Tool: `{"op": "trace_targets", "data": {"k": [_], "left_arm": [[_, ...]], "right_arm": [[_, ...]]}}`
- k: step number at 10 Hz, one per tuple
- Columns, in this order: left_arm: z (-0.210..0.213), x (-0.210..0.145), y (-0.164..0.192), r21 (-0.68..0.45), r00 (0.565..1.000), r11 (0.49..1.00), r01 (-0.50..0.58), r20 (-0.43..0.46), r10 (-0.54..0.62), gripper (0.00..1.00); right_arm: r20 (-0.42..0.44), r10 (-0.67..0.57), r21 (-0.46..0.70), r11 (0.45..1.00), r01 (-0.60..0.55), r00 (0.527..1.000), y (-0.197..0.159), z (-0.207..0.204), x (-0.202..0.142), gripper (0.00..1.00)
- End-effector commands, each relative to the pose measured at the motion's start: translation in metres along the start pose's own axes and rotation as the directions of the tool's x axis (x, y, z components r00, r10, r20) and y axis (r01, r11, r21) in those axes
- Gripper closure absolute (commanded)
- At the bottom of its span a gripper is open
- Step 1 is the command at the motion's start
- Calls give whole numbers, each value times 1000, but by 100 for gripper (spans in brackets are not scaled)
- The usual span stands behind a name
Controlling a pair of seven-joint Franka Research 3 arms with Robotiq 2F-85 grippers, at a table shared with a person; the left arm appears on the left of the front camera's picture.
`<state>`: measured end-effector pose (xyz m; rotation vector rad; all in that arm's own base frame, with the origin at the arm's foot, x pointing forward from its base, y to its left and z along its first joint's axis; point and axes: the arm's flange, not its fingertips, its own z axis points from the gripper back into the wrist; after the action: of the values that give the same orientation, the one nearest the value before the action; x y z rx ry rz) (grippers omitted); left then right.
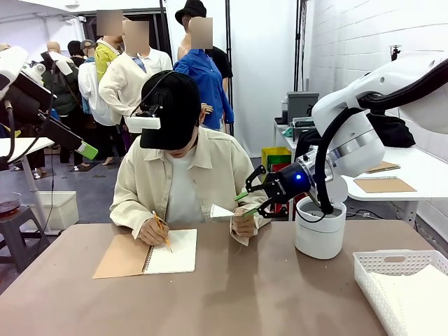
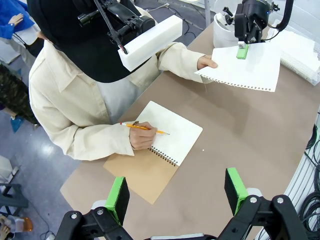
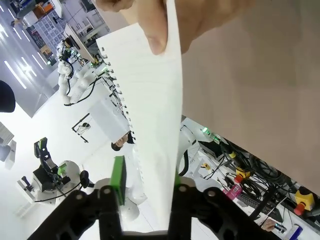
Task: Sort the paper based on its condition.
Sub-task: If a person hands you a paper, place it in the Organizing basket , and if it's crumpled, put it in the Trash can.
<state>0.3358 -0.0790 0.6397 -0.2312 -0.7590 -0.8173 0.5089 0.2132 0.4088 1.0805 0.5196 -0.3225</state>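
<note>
Paper [image 2: 250, 70] between parted pads of right pincer [image 1: 246, 203], person's hand [image 2: 206, 62] at its edge.

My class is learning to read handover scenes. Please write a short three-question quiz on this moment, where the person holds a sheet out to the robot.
1. True or false: the sheet is lying flat in the white basket.
2. What does the person's writing hand hold? A) a pencil B) scissors C) a cup
3. Which end effector has the sheet between its fingers?

Key
1. False: the person's other hand holds it up above the table.
2. A
3. The right end effector. One pad is still clear of the paper.
</note>
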Motion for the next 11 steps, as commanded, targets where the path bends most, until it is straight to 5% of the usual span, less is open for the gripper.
{"op": "trace_targets", "data": {"k": [1, 11], "left_arm": [[0, 0, 0, -4, 1000, 1000, -3, 4, 3, 0], [0, 0, 0, -4, 1000, 1000, -3, 4, 3, 0]], "right_arm": [[-14, -13, 8, 1000, 13, 1000, -1, 0, -2, 100], [-42, -3, 1, 1000, 3, 999, -1, 0, -4, 100]]}}
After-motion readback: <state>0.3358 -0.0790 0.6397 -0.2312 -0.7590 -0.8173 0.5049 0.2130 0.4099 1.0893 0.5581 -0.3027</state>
